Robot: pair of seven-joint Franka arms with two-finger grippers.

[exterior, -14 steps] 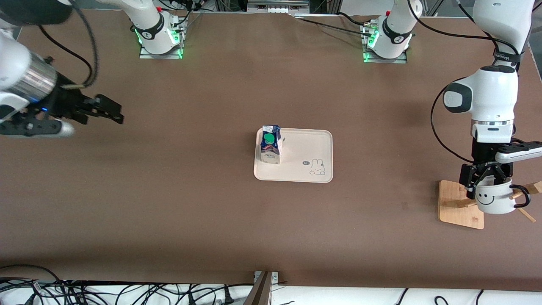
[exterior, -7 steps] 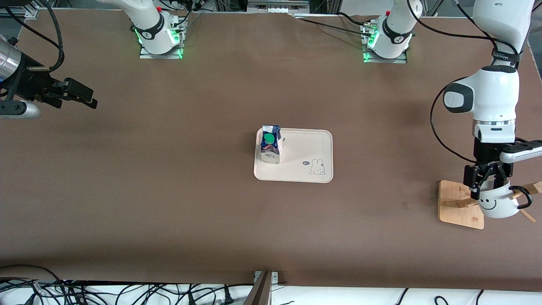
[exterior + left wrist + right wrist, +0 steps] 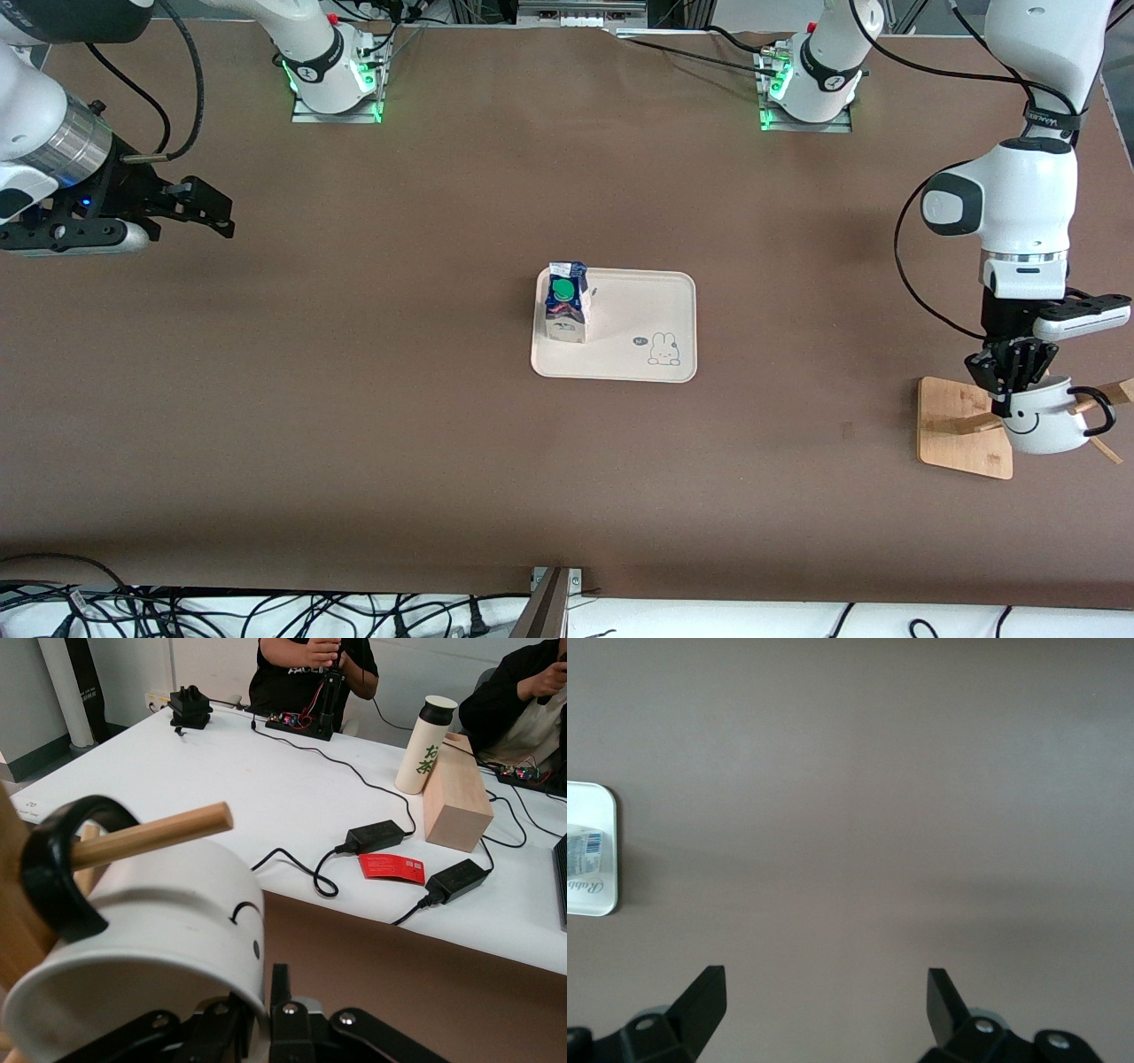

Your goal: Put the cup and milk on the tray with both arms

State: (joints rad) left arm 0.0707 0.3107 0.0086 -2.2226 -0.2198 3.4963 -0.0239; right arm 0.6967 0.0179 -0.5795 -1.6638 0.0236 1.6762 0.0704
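The milk (image 3: 565, 306) stands upright on the cream tray (image 3: 638, 319), at the tray's end toward the right arm. The cup (image 3: 1047, 425) hangs tilted by its black handle (image 3: 1097, 411) on a wooden peg (image 3: 1112, 393) at the left arm's end of the table. My left gripper (image 3: 1017, 388) is shut on the cup's rim. In the left wrist view one finger (image 3: 282, 992) is outside the cup (image 3: 151, 930) wall and the other inside it. My right gripper (image 3: 217, 211) is open and empty above the bare table at the right arm's end. In the right wrist view (image 3: 824, 997) the tray's corner (image 3: 602, 797) shows.
The wooden rack's square base (image 3: 952, 425) lies under the cup, with pegs sticking out toward the table's edge. Both arm bases (image 3: 332, 75) stand along the edge farthest from the front camera. Cables (image 3: 266, 611) lie past the edge nearest that camera.
My left gripper has shut on the cup's rim and the cup has tilted on its peg. My right gripper drew back toward its end of the table, then came a little inward.
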